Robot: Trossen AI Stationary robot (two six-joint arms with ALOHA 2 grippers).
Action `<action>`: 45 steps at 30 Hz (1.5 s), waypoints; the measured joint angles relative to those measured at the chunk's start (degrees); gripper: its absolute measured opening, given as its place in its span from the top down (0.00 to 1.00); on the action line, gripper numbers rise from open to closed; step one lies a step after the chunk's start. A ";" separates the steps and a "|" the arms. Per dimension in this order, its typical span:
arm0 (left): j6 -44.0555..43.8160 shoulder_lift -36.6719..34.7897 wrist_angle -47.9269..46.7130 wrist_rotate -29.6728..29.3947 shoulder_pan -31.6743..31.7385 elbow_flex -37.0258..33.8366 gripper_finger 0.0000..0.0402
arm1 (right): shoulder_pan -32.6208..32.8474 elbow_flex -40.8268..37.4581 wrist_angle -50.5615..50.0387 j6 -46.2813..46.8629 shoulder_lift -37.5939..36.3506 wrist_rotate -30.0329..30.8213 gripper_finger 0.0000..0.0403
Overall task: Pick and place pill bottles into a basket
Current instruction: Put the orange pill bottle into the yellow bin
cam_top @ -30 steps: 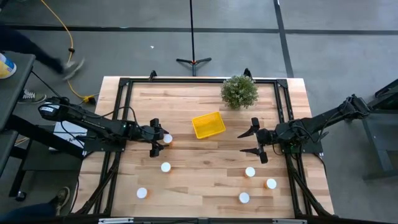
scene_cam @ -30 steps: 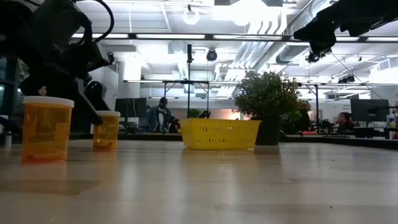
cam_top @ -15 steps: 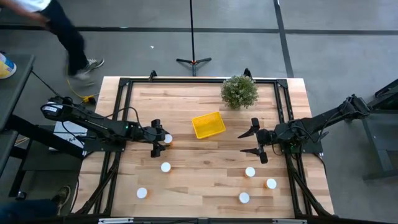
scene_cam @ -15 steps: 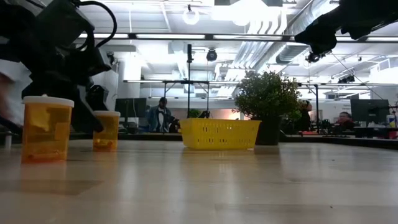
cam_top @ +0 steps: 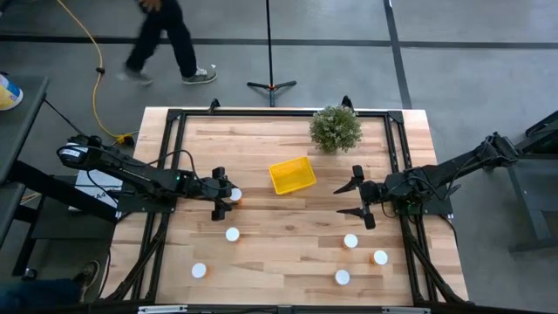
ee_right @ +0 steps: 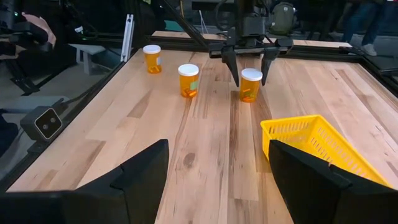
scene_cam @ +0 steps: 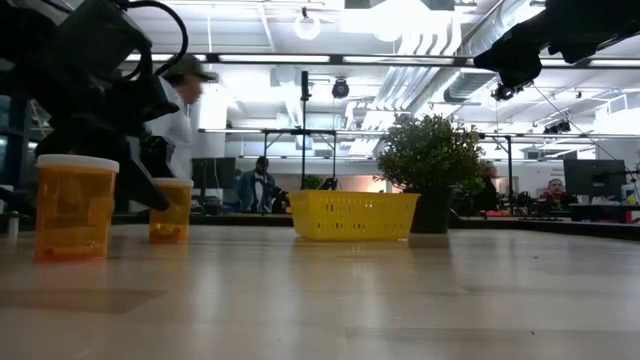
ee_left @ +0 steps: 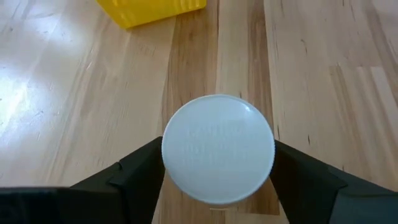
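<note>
Left gripper (cam_top: 228,198) sits low over one pill bottle (ee_left: 218,149) at roughly 9 o'clock from the basket (cam_top: 292,175), jaws straddling the white cap – one finger each side, close to it, but contact isn't clear, so I'd call them wide and not gripping yet. Risk one: if the close lands on the cap rim rather than the orange body, the bottle can tilt or squirt out and roll across the tabletop (cam_top: 288,244). Risk two: the straddle looks fairly centred in the left wrist view, but if one finger touches first it shoves the bottle sideways before the other arrives – tip-over likely, it's tall and light. Risk three: the basket has low walls and sits skewed; a release too near its 9 o'clock wall could bounce the bottle off the rim. A second bottle (cam_top: 232,234) stands near, at about 6 o'clock from the gripped-at one, so a low swing could clip it. Three other bottles stand toward the tabletop's 5 o'clock corner (cam_top: 350,241), well apart, and another stands alone near its 7 o'clock corner. Right gripper (cam_top: 358,197) hangs at 3 o'clock from the basket, jaws wide and empty – a crossing hazard if both arms head for the basket together.
</note>
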 joint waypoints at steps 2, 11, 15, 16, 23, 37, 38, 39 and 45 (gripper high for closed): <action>0.17 0.00 0.43 0.00 0.00 0.00 0.31 | -0.01 0.00 0.01 0.00 0.00 0.00 0.34; 1.09 0.00 0.54 0.02 0.00 0.00 0.44 | 0.00 0.00 0.04 0.00 0.00 0.00 0.34; 1.09 0.00 0.74 0.04 0.00 -0.02 0.39 | -0.02 0.00 0.04 0.02 0.00 0.00 0.34; 1.09 0.00 0.98 0.07 0.00 -0.02 0.38 | -0.01 0.00 0.04 0.01 0.00 0.00 0.34; 1.07 -0.04 4.73 0.72 0.02 -0.02 0.43 | -0.02 0.00 0.10 0.02 0.00 0.00 0.34; 4.20 -0.04 7.42 0.44 0.88 9.11 0.43 | -0.02 0.00 0.63 0.48 -0.02 6.06 0.34; 4.28 -0.04 6.96 1.01 1.65 9.97 0.44 | -0.02 0.00 0.63 1.00 -0.02 6.44 0.34; 4.24 -0.04 6.27 1.60 2.61 10.77 0.44 | -0.02 0.00 0.63 1.56 -0.02 6.83 0.34; 4.91 2.39 6.19 7.85 9.39 14.43 0.41 | -0.02 0.00 0.60 3.45 -0.02 9.76 0.34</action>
